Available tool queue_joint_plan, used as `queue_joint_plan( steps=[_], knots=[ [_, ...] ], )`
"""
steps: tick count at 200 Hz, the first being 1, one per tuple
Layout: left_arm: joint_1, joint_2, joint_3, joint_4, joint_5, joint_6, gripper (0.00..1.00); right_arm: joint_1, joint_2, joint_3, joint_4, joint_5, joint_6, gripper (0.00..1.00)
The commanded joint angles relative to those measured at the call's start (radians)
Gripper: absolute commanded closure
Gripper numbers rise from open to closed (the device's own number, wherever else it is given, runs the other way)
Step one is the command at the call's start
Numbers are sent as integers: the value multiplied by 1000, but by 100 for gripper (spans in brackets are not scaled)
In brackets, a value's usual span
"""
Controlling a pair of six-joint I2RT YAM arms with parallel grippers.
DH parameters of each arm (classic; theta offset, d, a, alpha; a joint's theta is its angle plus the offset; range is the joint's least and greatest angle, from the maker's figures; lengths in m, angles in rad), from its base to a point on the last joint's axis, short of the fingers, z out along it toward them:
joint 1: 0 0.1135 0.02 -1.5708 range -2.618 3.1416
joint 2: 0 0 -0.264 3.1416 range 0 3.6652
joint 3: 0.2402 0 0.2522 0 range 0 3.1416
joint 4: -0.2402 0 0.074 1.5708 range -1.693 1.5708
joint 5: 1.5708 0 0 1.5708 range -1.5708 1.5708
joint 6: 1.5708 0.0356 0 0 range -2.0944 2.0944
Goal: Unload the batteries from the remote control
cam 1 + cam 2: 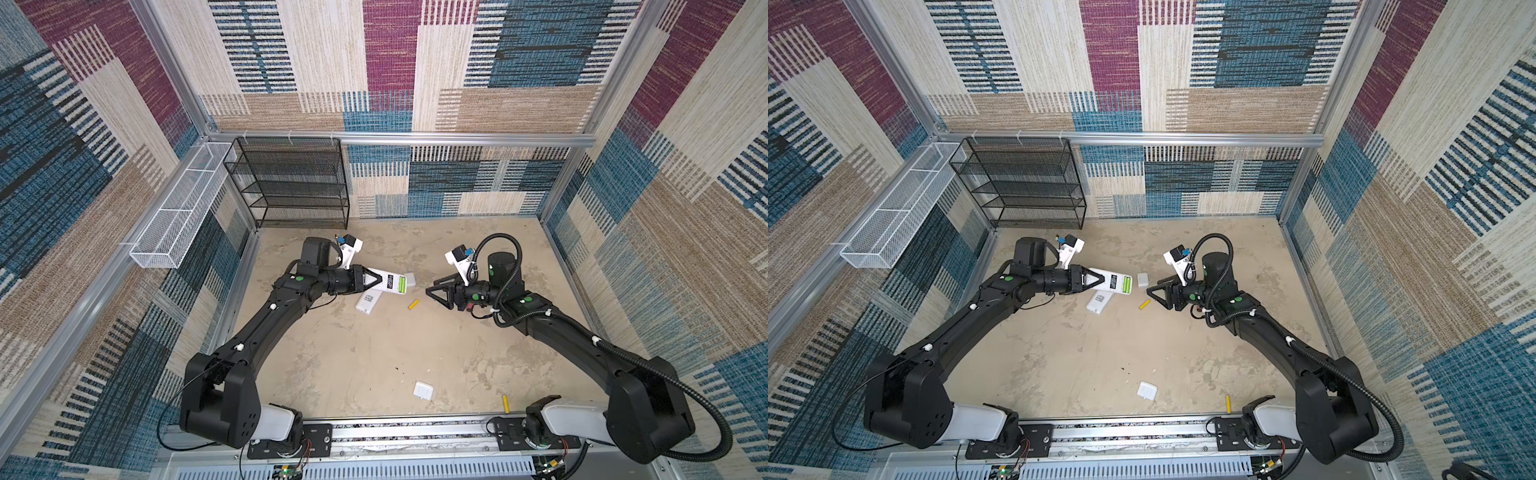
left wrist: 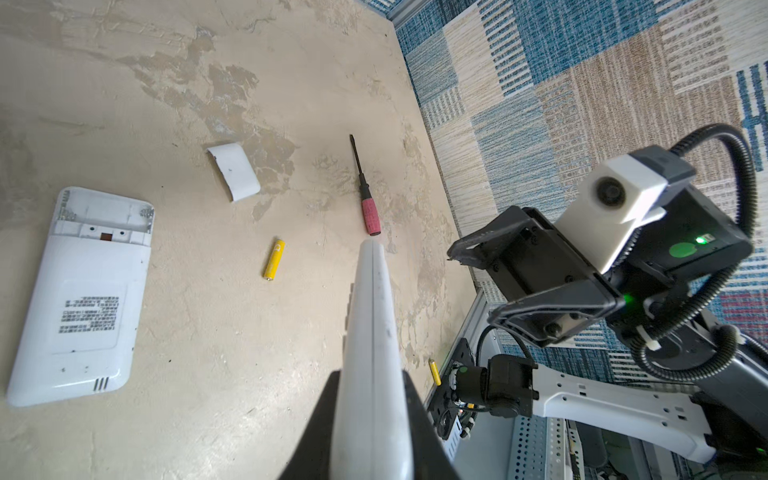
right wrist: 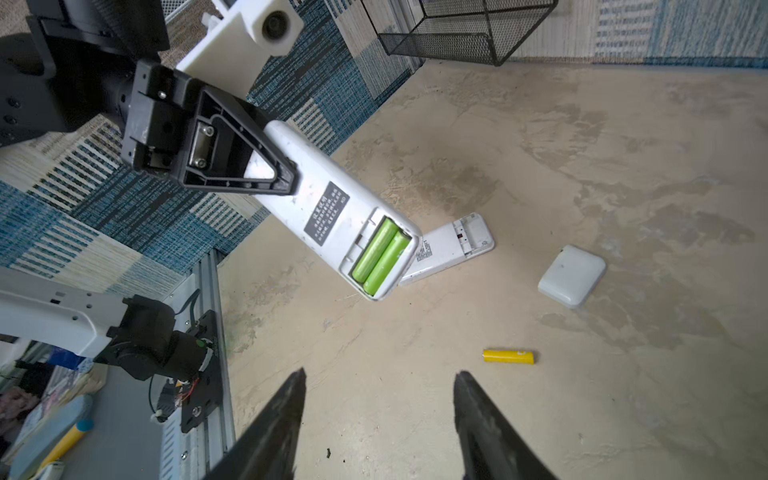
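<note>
Batteries (image 3: 380, 255), two light green ones side by side, sit in the uncovered compartment of the white remote (image 1: 390, 282) that your left gripper (image 1: 374, 281) clamps by its opposite end, held above the table (image 1: 353, 353). Just beneath it lies a second remote (image 1: 369, 301), face down, its compartment uncovered too. To the right, a yellow battery (image 1: 413, 304) lies loose near your right gripper (image 1: 431, 287), whose jaws stand apart with nothing between them. A second yellow battery (image 1: 505, 403) lies by the near rail.
</note>
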Motion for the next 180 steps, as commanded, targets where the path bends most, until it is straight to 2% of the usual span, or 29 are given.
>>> queue_joint_plan(
  steps=[1,33,56,82,106,143,180],
  knots=[
    [1,5,-5,-5,45,49,100,45,-15,7,4,117,-144,35],
    [-5,16,-19,16,88,45,100,140,-6,5,28,228,-323,30],
    [-12,19,-29,16,110,51,100,191,7,12,52,259,-439,25],
    [-25,18,-35,18,122,62,100,236,83,75,11,297,-545,23],
    [-30,20,-36,16,131,70,100,290,142,102,19,393,-648,22],
    [-33,29,-33,0,134,85,100,325,195,128,22,418,-742,21],
    [-32,35,-30,-11,137,98,100,332,228,156,47,436,-767,23]
  ],
)
